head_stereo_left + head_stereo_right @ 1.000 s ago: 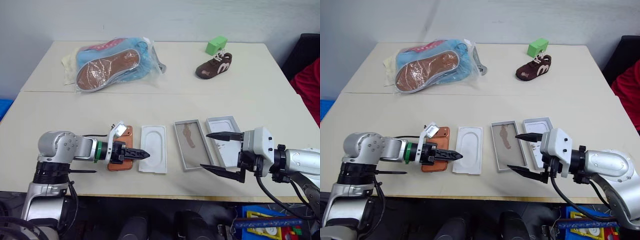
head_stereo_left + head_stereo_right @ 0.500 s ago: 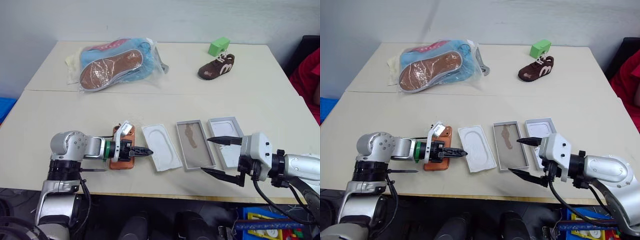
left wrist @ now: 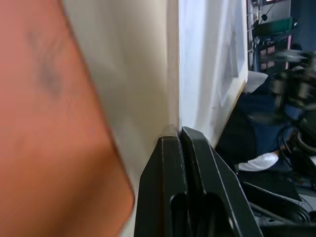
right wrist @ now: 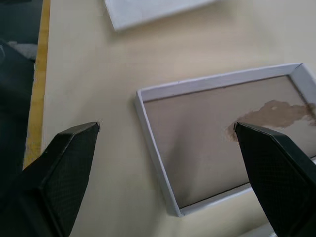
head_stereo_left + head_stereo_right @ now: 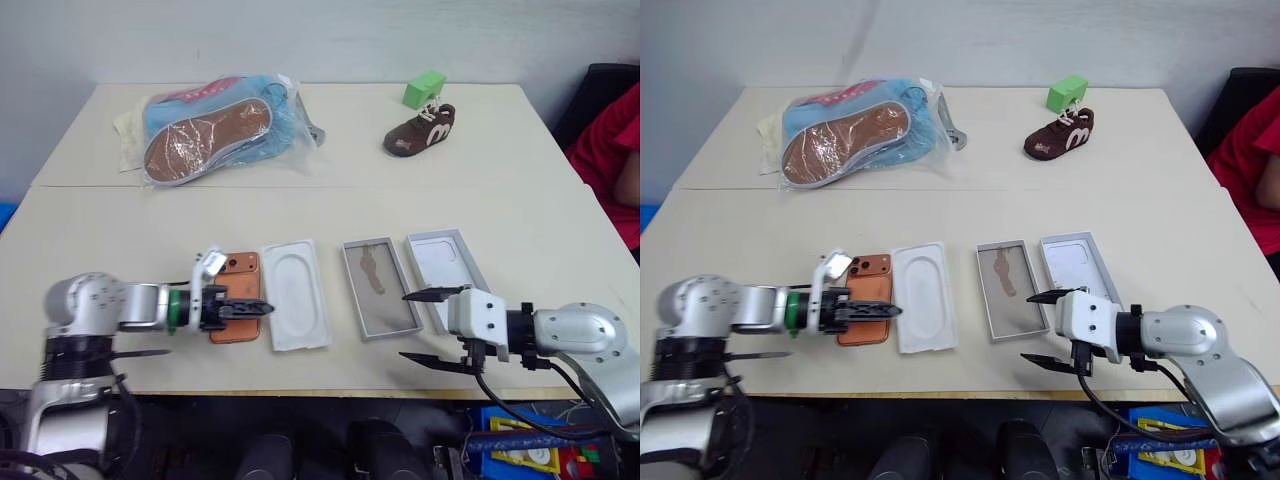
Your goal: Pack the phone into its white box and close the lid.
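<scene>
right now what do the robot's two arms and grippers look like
Both arms are rounded silver-grey metal with black joints. The left arm has a green ring at the wrist, ahead of its black two-fingered left gripper. The right arm ends in a boxy white wrist block with black cables looping beneath; the right gripper has tapered black fingers with a fine cross-hatched texture.

phone: slim copper-orange smartphone (image 5: 238, 309), dark lenses on cam block
box: shallow white cardboard tray (image 5: 379, 300), grey-brown floor w/ brown smear
lid: shallow white cover (image 5: 447, 276), plain white inside
insert: flat white insert w/ oval recess (image 5: 293, 306)
table: pale beige top (image 5: 330, 220)
shoe: small brown shoe (image 5: 420, 129), white laces + mark
block: bright green block (image 5: 424, 88)
bag: clear plastic bag (image 5: 215, 125), blue slippers, brown soles
grippers: left gripper (image 5: 262, 309), right gripper (image 5: 412, 325), black fingers (image 4: 66, 168)
</scene>
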